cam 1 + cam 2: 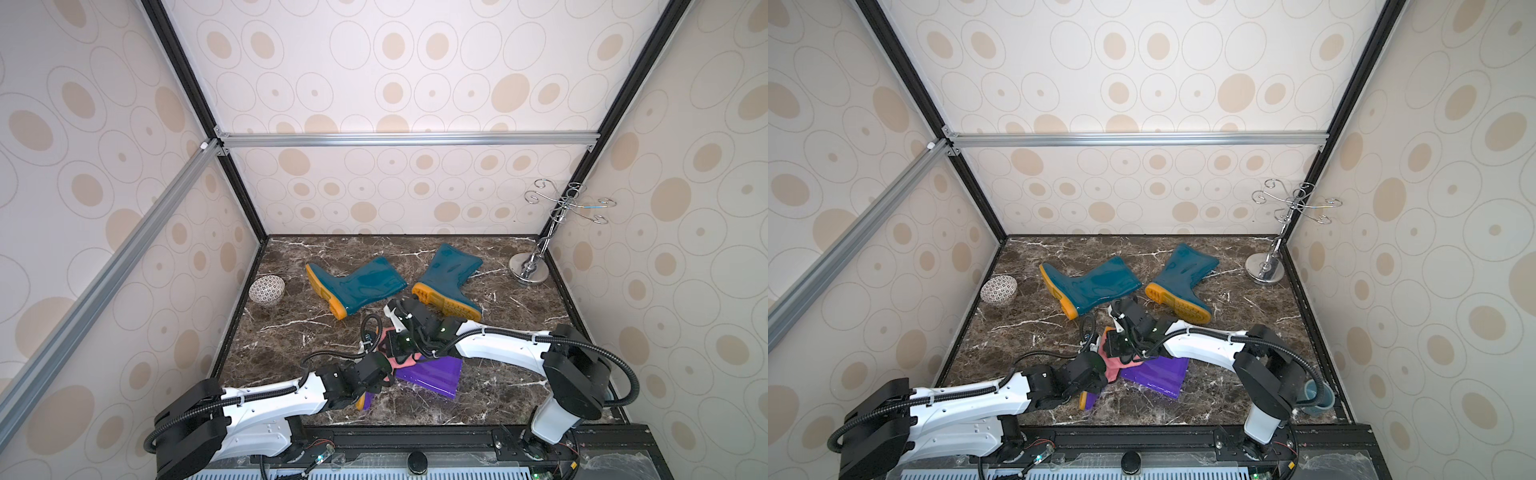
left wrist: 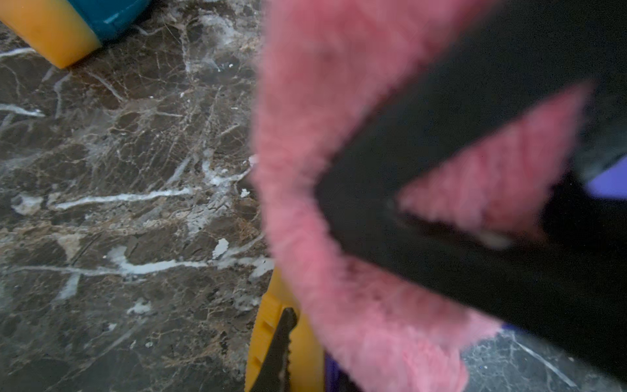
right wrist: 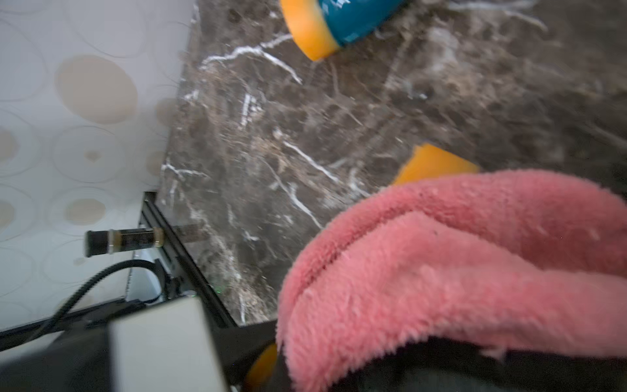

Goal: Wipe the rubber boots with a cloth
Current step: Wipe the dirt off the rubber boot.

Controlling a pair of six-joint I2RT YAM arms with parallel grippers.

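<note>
1. Near the front edge of the dark, white-veined marble tabletop [image 1: 291, 332], the glossy purple rubber boot with a yellow-orange sole [image 1: 432, 374] lies on its side. The fluffy pink terry cloth [image 1: 395, 363] is draped over its foot end. Two glossy dark teal rubber boots [image 1: 357, 286] [image 1: 451, 274] lie well apart from it, farther back.
2. The right gripper [image 1: 395, 347] is closed tight on a bunch of cloth. The left gripper [image 1: 374, 390] looks clamped on the purple boot's sole edge: one serrated finger [image 2: 283, 339] lies across the yellow, and the other is hidden.
3. That hold on the sole rim seems shallow, so a firm wiping push could twist the slick boot free or slide it across the marble.
4. The grippers are close together, so a cloth fold could snag the left finger, or the arms could knock.
5. With the cloth bunched up, hard fingers rather than pile might rub the boot.
6. The wrist views show the finger on the sole and the cloth folds [image 3: 441, 271], which the arms hide from above. Only the top views show the patterned round bowl [image 1: 267, 291] and the chrome wire stand [image 1: 528, 270]. A blue-grey cup [image 1: 1316, 397] shows in a top view.
</note>
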